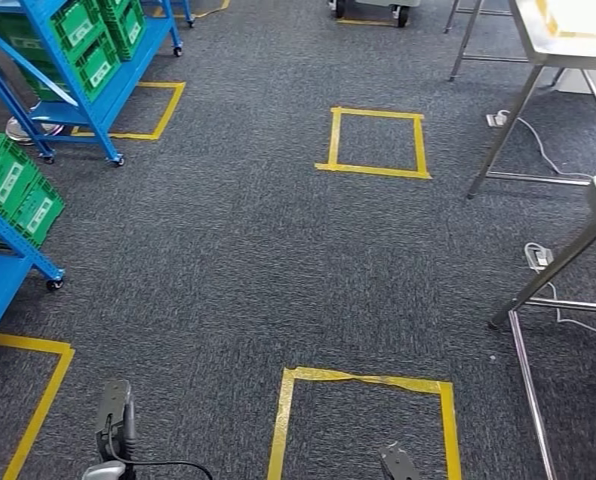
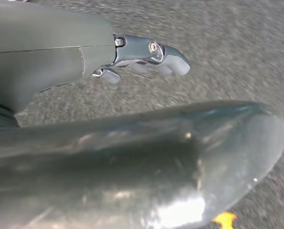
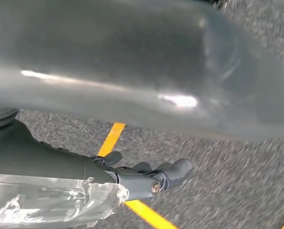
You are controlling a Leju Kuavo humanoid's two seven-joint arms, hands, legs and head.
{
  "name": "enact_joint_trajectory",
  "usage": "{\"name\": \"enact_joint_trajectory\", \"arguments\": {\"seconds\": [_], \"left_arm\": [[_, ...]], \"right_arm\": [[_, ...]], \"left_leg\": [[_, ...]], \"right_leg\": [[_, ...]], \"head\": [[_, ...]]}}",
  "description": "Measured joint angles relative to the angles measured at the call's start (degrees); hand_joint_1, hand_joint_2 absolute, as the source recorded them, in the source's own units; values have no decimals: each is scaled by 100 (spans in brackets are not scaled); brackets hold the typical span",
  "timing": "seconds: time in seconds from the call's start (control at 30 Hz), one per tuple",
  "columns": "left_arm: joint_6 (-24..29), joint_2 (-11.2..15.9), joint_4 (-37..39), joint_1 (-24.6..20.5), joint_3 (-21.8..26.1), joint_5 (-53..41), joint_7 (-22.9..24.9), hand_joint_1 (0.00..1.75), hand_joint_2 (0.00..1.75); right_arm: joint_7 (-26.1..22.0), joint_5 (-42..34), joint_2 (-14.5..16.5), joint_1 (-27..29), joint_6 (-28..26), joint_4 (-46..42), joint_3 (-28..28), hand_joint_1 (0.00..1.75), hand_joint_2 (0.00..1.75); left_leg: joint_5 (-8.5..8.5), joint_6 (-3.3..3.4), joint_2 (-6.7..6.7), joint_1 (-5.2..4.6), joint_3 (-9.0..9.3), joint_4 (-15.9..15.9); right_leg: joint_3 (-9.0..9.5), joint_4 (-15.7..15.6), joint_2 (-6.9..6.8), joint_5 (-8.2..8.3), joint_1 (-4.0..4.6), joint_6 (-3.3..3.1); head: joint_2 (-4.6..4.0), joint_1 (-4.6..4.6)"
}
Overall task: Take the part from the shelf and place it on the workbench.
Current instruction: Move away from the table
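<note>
Matte grey left hand (image 2: 97, 57) with silver screws; grey right hand (image 3: 108, 179), clear crinkled plastic at its wrist.

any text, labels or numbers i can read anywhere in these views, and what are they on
No text can be read in any view.
White labels on the green crates of the far blue shelf: too small and blurred to read.
White labels on the green crates of the near shelf: also unreadable.
Yellow tape squares on the carpet: plain outlines, no lettering.
</note>
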Motion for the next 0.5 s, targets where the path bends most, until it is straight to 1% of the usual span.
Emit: {"name": "enact_joint_trajectory", "arguments": {"seconds": [0.03,0.07,0.1,0.13,0.17,0.2,0.23,0.27,0.3,0.33,0.37,0.4,0.43,0.47,0.5], "left_arm": [[-2,-5,-16,26,-15,27,-4,0,0],[-8,-9,-31,41,-28,67,-6,0,0],[-21,-12,-43,52,-39,119,-8,0,0],[-39,-6,-55,65,-47,172,-8,0,0],[-66,4,-64,92,-49,227,-8,0,0],[-99,25,-70,131,-47,283,-8,0,0],[-142,51,-78,179,-45,333,-8,0,0],[-200,83,-84,228,-44,380,-8,0,0],[-274,116,-89,270,-43,421,-10,0,0],[-351,149,-96,304,-42,455,-16,0,0],[-419,181,-102,330,-42,480,-27,0,0],[-468,210,-109,355,-43,495,-40,0,0],[-493,234,-117,383,-43,501,-52,0,0],[-502,255,-124,417,-44,506,-59,0,0],[-500,272,-131,454,-44,513,-63,0,0]], "right_arm": [[-6,14,1,-10,-3,0,0,0,0],[-10,34,1,-16,-4,1,0,0,0],[-7,68,2,-18,-4,4,1,0,0],[1,106,2,-15,-4,9,3,0,0],[16,154,4,-12,-3,14,10,0,0],[35,203,8,-13,-3,17,23,0,0],[50,249,16,-19,-3,19,39,0,0],[60,288,25,-33,-3,20,60,0,0],[66,318,32,-54,-4,20,78,0,0],[67,346,37,-75,-5,20,93,0,0],[65,369,40,-92,-6,20,109,0,0],[60,393,43,-105,-8,20,122,0,0],[56,418,45,-110,-8,21,132,0,0],[51,439,47,-111,-8,21,139,0,0],[49,457,50,-114,-10,22,143,0,0]], "left_leg": [[-1,21,-74,17,9,-10],[-1,44,-149,35,20,-19],[-4,64,-226,44,25,-21],[-6,81,-307,45,27,-21],[-7,89,-395,44,28,-21],[-8,90,-479,42,32,-21],[-6,88,-563,41,37,-20],[-3,82,-647,42,45,-20],[2,73,-727,47,52,-19],[10,54,-802,45,50,-12],[23,32,-872,48,40,-4],[40,1,-935,54,25,-4],[65,-39,-996,64,8,-13],[95,-82,-1061,78,-5,-35],[104,-118,-1073,85,-19,-49]], "right_leg": [[-24,89,92,-75,-10,24],[-118,309,235,-205,-20,46],[-282,644,401,-368,-29,60],[-493,1049,504,-537,-33,65],[-701,1411,554,-652,-33,65],[-841,1609,575,-664,-31,58],[-882,1594,589,-561,-30,45],[-810,1353,616,-358,-30,28],[-657,966,702,-113,-37,11],[-498,577,860,70,-54,-5],[-376,280,989,190,-69,-18],[-304,115,1089,236,-75,-33],[-282,71,1113,230,-69,-55],[-270,54,1045,255,-60,-88],[-253,30,975,284,-58,-127]], "head": [[0,2],[0,11],[0,20],[0,25],[0,27],[0,26],[0,25],[0,25],[0,25],[0,25],[0,21],[0,20],[0,17],[0,16],[0,18]]}}
